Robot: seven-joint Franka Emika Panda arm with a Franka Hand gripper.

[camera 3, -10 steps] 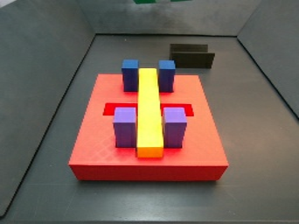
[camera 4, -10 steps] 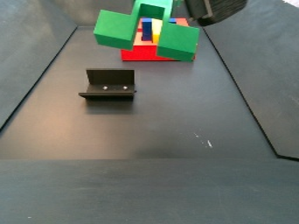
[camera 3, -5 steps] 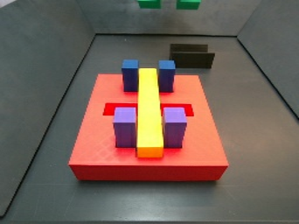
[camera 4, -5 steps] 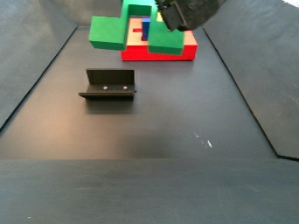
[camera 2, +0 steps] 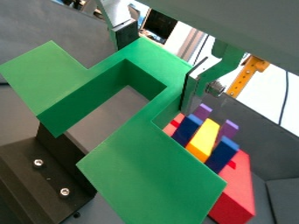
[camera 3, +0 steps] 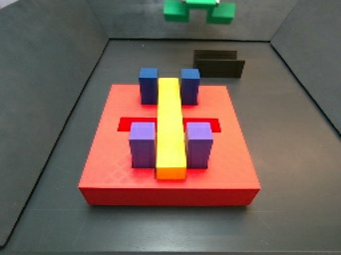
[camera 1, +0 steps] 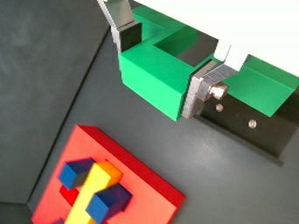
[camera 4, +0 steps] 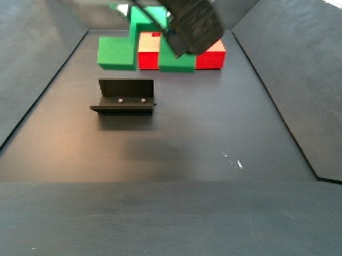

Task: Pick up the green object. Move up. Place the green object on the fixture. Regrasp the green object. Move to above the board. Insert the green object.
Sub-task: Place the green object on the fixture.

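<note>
While airborne, end effector (camera 1: 167, 59) grips 1 green object (camera 1: 158, 77).

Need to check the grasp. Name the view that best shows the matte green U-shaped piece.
A wrist view: the green piece fills it, clamped between the gripper fingers. The other wrist view shows less; side views show it cropped or partly hidden.

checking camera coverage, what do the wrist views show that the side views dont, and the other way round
Only the wrist views clearly show the gripper with its silver fingers shut on the matte green U-shaped object, raised above the floor. Only a side view shows the whole flat red board with its long yellow bar. Both kinds show the green object, the board and the small dark L-shaped fixture.
</note>
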